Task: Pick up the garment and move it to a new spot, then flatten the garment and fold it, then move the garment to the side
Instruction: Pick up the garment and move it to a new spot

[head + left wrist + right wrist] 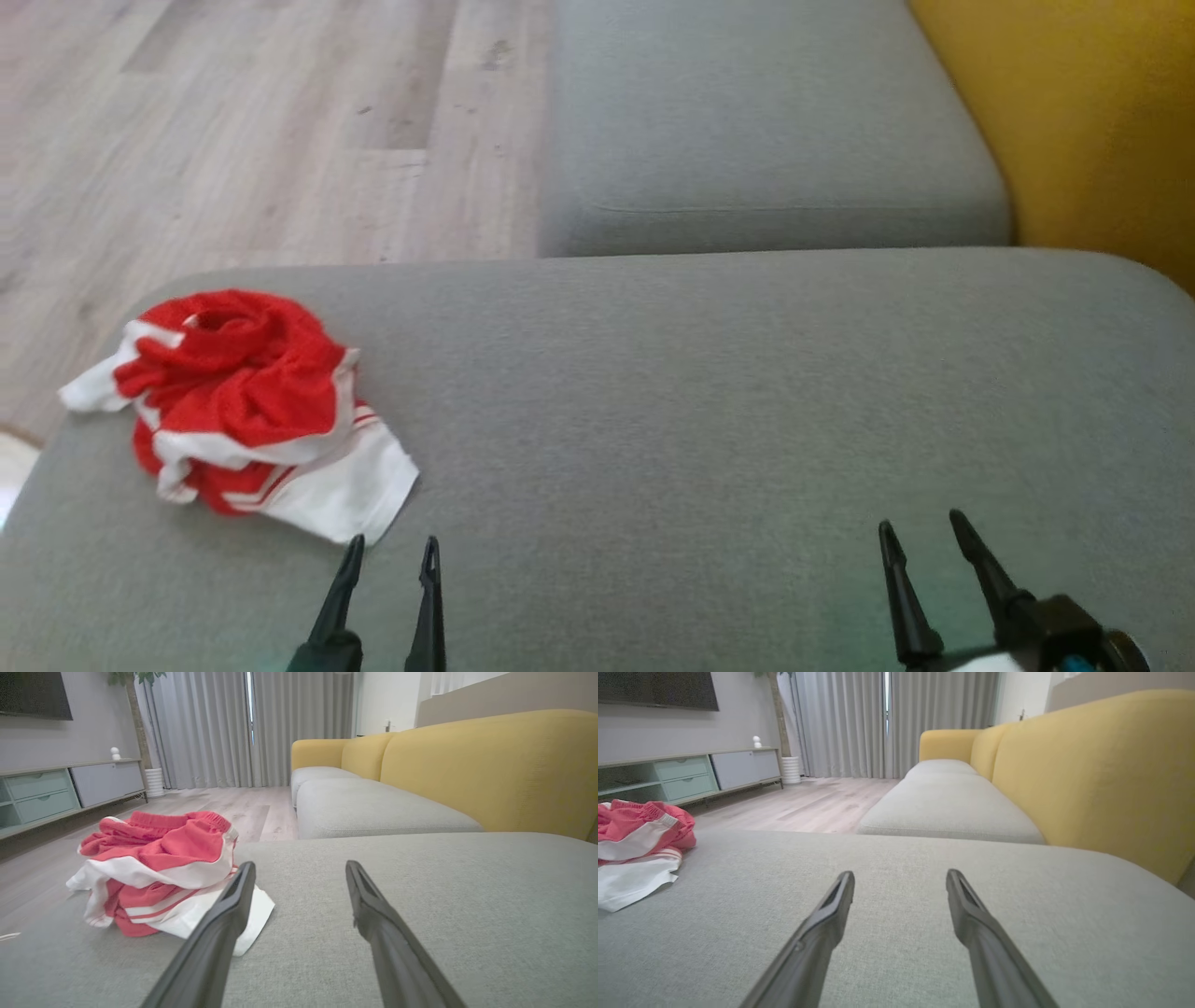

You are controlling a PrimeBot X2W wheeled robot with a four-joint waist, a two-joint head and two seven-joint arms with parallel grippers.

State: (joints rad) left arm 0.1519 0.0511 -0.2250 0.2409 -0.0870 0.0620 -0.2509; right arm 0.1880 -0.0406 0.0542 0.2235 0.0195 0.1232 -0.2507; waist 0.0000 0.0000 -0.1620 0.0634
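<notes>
A crumpled red-and-white garment [245, 409] lies in a heap near the left end of the grey sofa cushion [747, 392]. My left gripper [392, 543] hovers open just in front of its white hem, nothing between the fingers. In the left wrist view the garment [159, 877] sits left of the gripper [300, 867], whose left finger overlaps the white corner. My right gripper [920, 525] stands open over bare cushion at the lower right. The right wrist view has the garment [637, 847] at the far left, well away from that gripper [900, 877].
A second grey seat cushion [766, 140] lies beyond, with the yellow backrest [1092, 121] on the right. Wooden floor [233, 131] drops off past the cushion's left and far edges. A TV cabinet [51, 791] and curtains [252, 728] stand across the room.
</notes>
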